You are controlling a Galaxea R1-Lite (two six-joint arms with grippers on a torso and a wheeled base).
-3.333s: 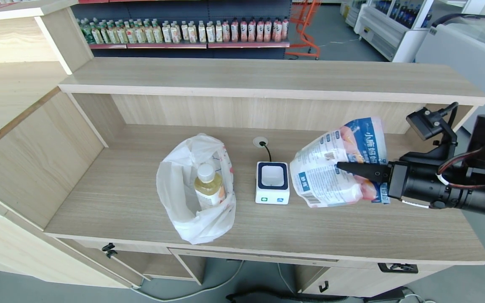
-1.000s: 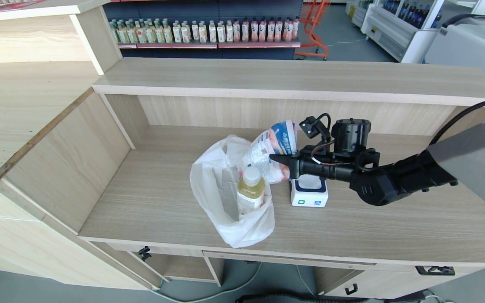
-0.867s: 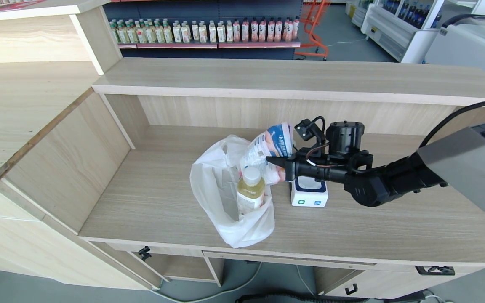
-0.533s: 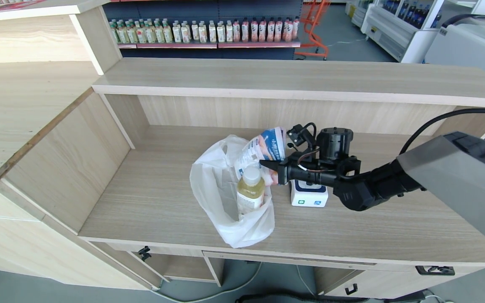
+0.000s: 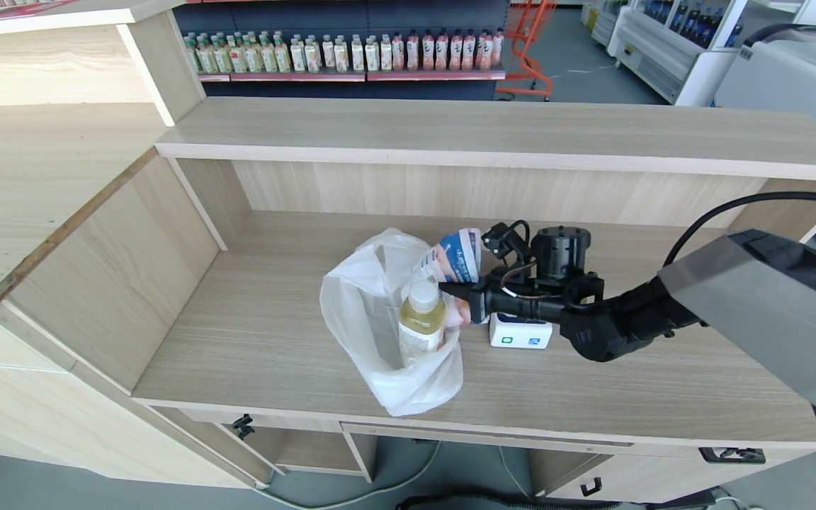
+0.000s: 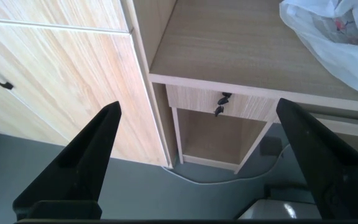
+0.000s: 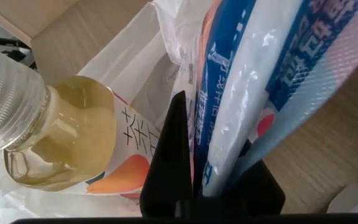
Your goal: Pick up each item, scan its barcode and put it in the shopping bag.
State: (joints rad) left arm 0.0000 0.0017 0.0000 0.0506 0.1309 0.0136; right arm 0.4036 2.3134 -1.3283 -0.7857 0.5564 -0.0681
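My right gripper (image 5: pixel 452 289) is shut on a blue, white and pink snack packet (image 5: pixel 456 261), holding it at the mouth of the white shopping bag (image 5: pixel 372 333) on the counter. The packet's lower end dips into the bag beside a bottle of yellow drink (image 5: pixel 421 324) standing inside. The right wrist view shows the packet (image 7: pixel 272 81) clamped between the fingers (image 7: pixel 174 149), with the bottle (image 7: pixel 61 137) close beside it. A white barcode scanner (image 5: pixel 519 331) sits just right of the bag, partly under the arm. My left gripper (image 6: pixel 194 162) hangs open higher than the counter top, holding nothing.
The counter (image 5: pixel 592 382) has a raised back ledge (image 5: pixel 450 127) and a side wall on the left. A drawer handle (image 6: pixel 222 104) sits under the counter edge. Shelves of bottles (image 5: pixel 351 53) stand behind.
The right arm has carried the packet left from over the scanner and lowered it into the bag's mouth beside the bottle. The head camera shifted between the earliest frame and the later ones.
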